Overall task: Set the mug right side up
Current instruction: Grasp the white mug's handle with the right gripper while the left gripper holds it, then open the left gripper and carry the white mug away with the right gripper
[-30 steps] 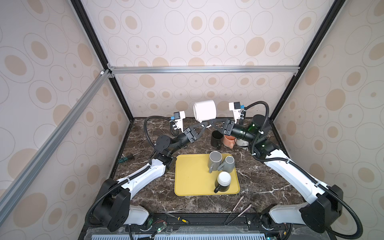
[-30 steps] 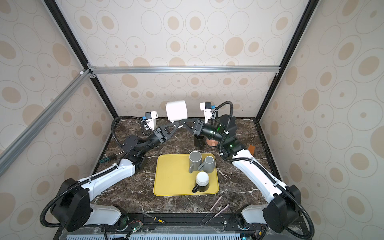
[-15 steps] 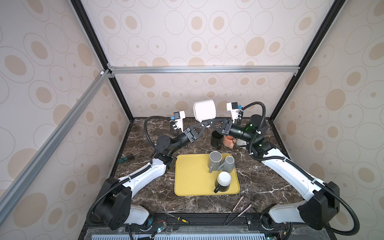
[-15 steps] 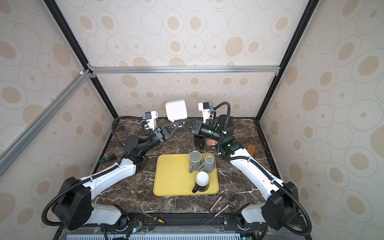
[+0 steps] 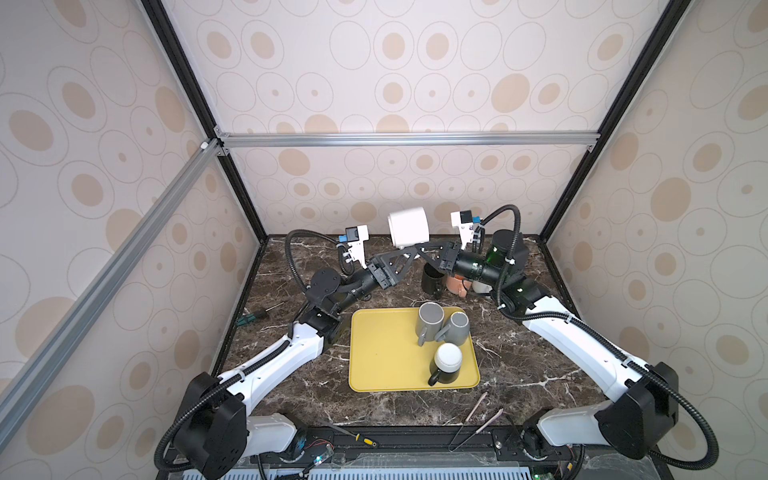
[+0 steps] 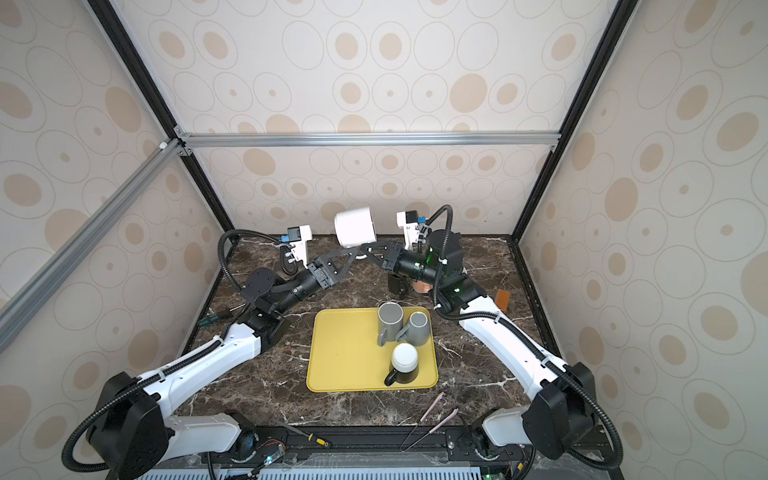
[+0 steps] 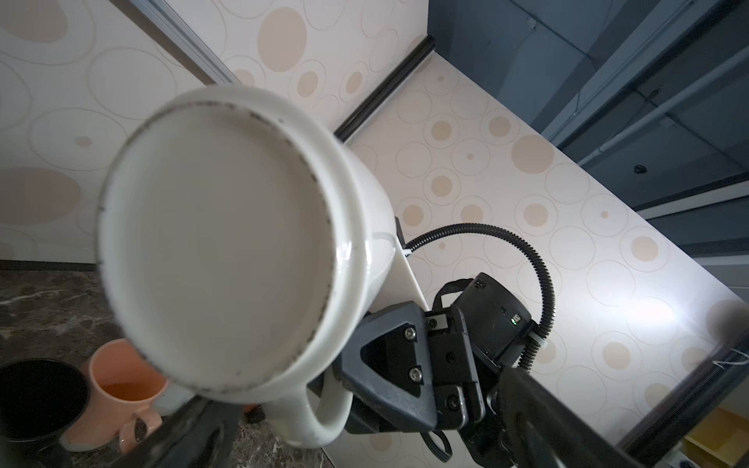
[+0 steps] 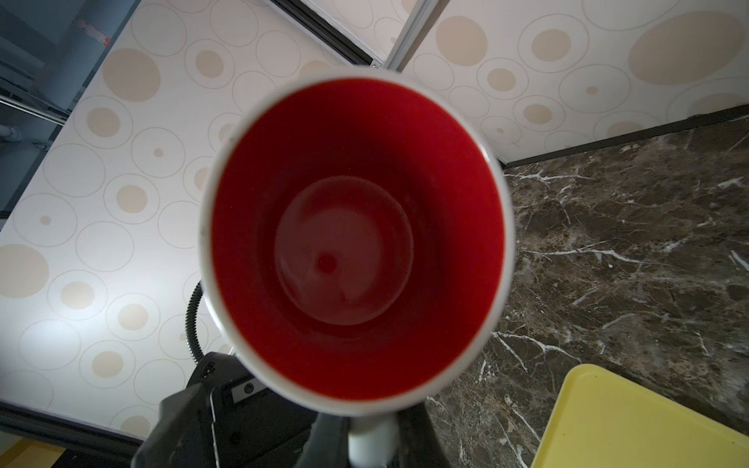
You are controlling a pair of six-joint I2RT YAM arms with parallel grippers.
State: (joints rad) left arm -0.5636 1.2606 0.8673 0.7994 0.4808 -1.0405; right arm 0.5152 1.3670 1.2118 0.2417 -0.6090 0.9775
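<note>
A white mug (image 5: 408, 226) (image 6: 355, 227) with a red inside hangs on its side in the air at the back centre. In the left wrist view its base (image 7: 219, 243) faces the camera, and in the right wrist view its red mouth (image 8: 348, 243) does. My right gripper (image 5: 420, 248) (image 8: 371, 441) is shut on the mug's handle (image 7: 324, 409). My left gripper (image 5: 409, 251) (image 7: 356, 439) stands open just below the mug, with its fingers (image 7: 182, 429) spread wide on either side of the handle.
A yellow tray (image 5: 382, 361) lies mid-table and carries two grey mugs (image 5: 430, 320) and a black mug (image 5: 446, 363) with its white base up. A black mug (image 5: 432, 278) and a peach mug (image 5: 455, 284) stand behind it. Tongs (image 5: 478, 419) and screwdrivers (image 5: 253, 316) lie near the edges.
My right wrist has edged slightly left, towards the mug. The mug has sunk slightly. The left arm has shifted and its gripper has opened.
</note>
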